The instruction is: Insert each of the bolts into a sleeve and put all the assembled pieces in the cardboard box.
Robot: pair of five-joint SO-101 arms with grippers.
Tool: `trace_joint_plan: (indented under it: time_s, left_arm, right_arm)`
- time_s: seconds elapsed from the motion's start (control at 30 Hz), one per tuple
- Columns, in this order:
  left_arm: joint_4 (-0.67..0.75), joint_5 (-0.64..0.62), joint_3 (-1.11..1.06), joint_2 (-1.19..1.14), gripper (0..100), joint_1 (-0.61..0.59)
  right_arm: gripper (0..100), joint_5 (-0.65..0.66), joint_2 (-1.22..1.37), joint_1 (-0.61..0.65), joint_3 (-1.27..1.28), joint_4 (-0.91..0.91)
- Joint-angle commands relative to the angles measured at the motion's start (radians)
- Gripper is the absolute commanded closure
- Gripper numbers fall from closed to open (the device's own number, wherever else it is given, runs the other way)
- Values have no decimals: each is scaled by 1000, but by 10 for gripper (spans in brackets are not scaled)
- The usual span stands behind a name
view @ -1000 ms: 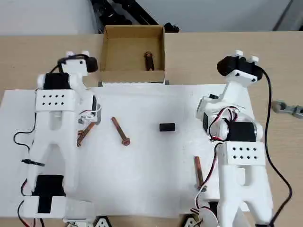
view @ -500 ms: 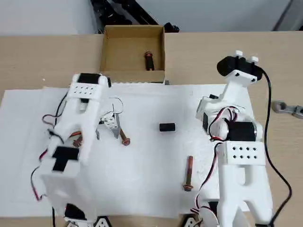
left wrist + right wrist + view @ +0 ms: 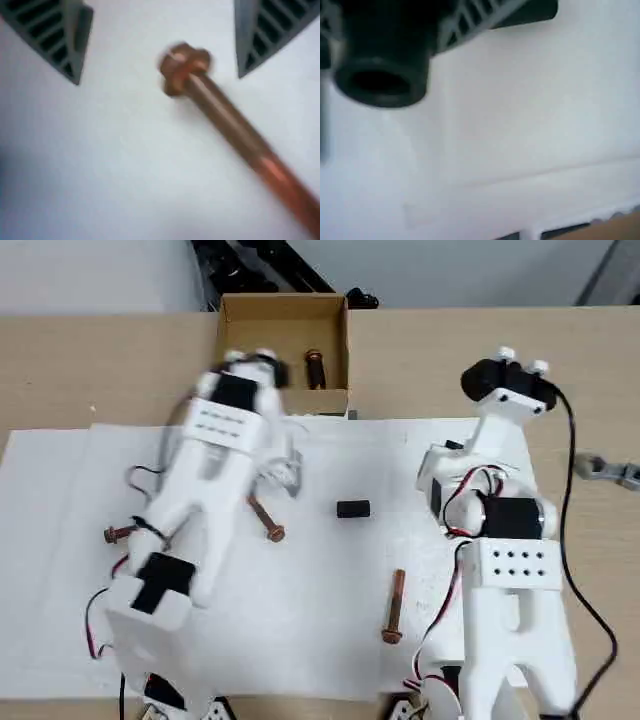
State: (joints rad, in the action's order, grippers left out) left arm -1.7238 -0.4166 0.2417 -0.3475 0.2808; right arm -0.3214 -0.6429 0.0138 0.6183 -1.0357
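- While the left arm stretches diagonally across the white paper sheet (image 3: 330, 660) covering the light wooden table (image 3: 100, 370), its left gripper (image 3: 159, 74) is spread wide. One dark ribbed finger stands on either side of the head of a copper-coloured hex-head bolt (image 3: 220, 115), which lies flat on the sheet.
- The right gripper (image 3: 427, 30) is clamped on a black tubular sleeve (image 3: 382, 77) above the sheet.
- A second black sleeve (image 3: 352, 509) lies between the arms.
- A second copper bolt (image 3: 393, 607) lies near the right arm's base, and a third copper bolt (image 3: 118, 533) lies beside the left arm.
- The open brown cardboard box (image 3: 222, 350) at the sheet's far edge holds one sleeved bolt (image 3: 315, 368).
- A grey metal tool (image 3: 605, 470) rests on the table's right edge, and dark equipment (image 3: 250, 265) stands behind the table.
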Motion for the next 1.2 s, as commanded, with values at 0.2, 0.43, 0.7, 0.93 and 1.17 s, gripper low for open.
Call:
trace_joint_plan:
  time_s: [0.2, 0.43, 0.7, 0.93, 1.17]
  left_arm:
    - [-26, 11, -33, 58, 807, 265]
    - [0, 6, -39, 55, 808, 440]
    - [38, 5, -33, -71, 808, 568]
    - [15, 5, 96, -68, 808, 615]
    - [-28, -112, 137, -66, 808, 611]
  right_arm:
    - [996, -11, -8, -148, -51, 2]
    - [996, -11, -12, -278, -54, -7]
    - [996, -12, -27, -421, -55, -41]
    - [996, -8, -148, -433, -51, -50]
    - [996, -8, -153, -437, -49, -82]
